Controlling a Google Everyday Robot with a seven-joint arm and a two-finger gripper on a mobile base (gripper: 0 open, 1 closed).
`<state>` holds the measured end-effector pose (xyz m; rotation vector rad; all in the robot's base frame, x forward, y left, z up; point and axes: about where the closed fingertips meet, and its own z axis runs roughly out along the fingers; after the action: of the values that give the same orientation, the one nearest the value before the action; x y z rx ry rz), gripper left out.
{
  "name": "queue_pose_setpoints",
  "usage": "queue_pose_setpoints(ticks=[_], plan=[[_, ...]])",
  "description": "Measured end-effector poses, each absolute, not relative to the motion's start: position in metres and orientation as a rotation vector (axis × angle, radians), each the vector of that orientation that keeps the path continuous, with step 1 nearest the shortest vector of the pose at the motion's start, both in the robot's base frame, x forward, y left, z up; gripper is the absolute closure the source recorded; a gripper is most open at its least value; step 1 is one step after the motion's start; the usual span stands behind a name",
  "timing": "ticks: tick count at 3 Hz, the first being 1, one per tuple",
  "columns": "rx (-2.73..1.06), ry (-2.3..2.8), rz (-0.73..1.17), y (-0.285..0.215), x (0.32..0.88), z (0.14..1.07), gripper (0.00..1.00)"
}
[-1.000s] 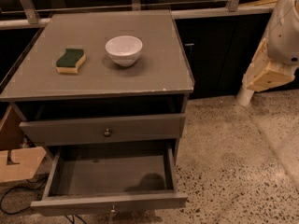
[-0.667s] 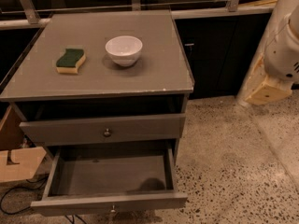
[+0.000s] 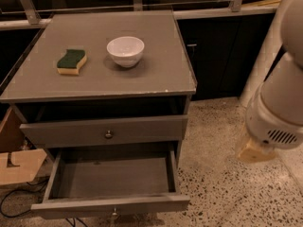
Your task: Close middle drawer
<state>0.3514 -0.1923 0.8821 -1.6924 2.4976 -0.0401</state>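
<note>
Middle drawer (image 3: 112,179), the task's target, stands pulled far out from the grey cabinet (image 3: 156,74) and low in the camera view. Its shallow box is empty, and its flat front with a small round knob (image 3: 113,215) sits near the bottom edge. Above it, the upper drawer (image 3: 142,129) shows its own knob, with a dark gap under the cabinet top. On that top rest a green and yellow sponge (image 3: 72,62) and, just beside it, a white bowl (image 3: 125,51).

The gripper (image 3: 253,151) shows only as a pale tan part under the robot's white arm (image 3: 279,112). It hangs over the speckled floor (image 3: 218,188) to the right of the cabinet, well apart from the drawer and touching nothing. Whether it is released or clenched cannot be told.

Judging by this, closing has not begun. The reach to the drawer front and the whole push inward remain.
</note>
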Motion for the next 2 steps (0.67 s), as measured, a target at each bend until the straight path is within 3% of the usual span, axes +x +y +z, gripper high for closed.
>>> queue_pose_setpoints(ticks=[2], plan=[[-1.719,2.543,-0.010,-0.1923,0.3381,0.8586,1.00]])
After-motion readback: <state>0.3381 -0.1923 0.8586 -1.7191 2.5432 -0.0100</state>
